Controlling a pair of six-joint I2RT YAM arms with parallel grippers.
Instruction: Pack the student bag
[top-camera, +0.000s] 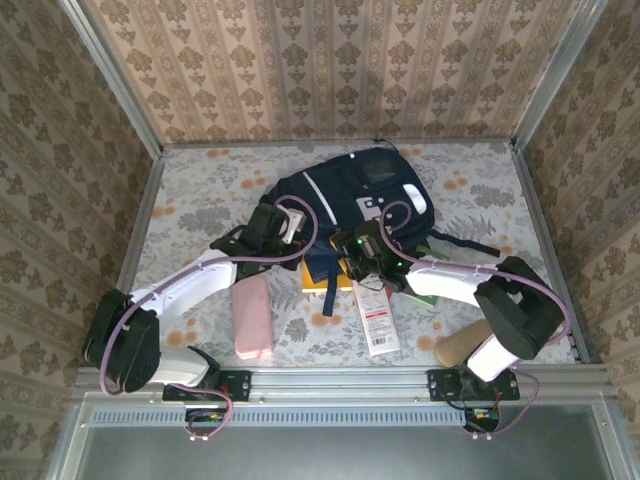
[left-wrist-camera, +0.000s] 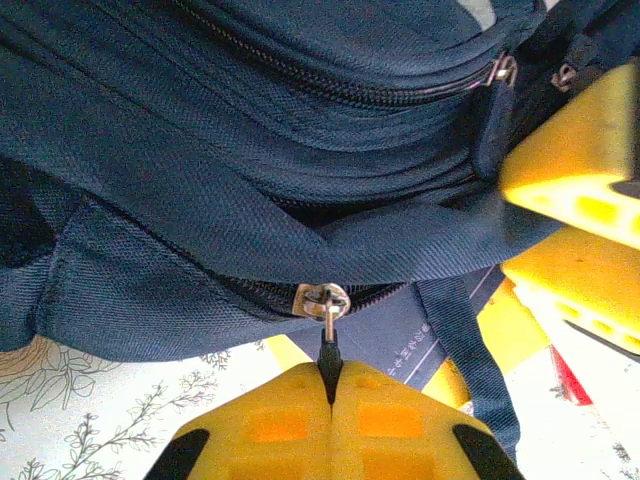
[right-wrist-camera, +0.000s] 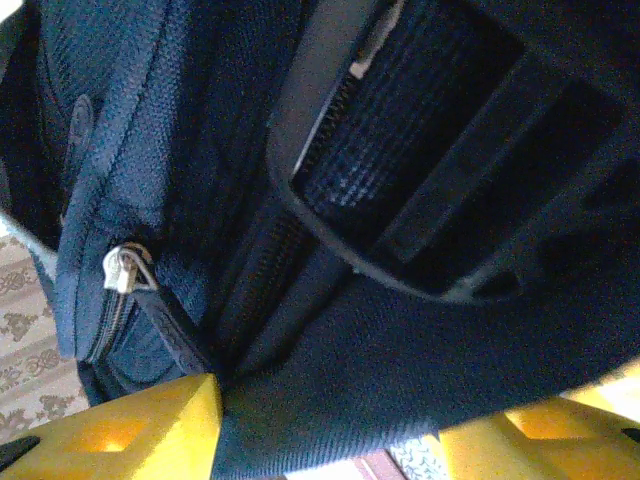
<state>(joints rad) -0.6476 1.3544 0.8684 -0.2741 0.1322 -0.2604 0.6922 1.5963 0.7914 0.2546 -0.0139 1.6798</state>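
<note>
Navy student bag (left-wrist-camera: 200, 150): my left gripper (left-wrist-camera: 330, 385) is clamped on the zipper pull (left-wrist-camera: 327, 345), my right gripper (right-wrist-camera: 330, 415) parted around fabric. Best drawn along the teeth, fabric taut.

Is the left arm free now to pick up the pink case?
Probably not yet: the left gripper is shut on the zipper pull of the student bag. The pink case lies uncovered near that arm.

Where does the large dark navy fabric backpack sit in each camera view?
Top external: large dark navy fabric backpack at the centre of the floral table.
Left wrist: upper half; left pincer shut on its metal zipper pull.
Right wrist: close up, black buckle mid-frame.
Shared landmark: the right pincer, yellow fingers apart at the bag's near edge.
</note>
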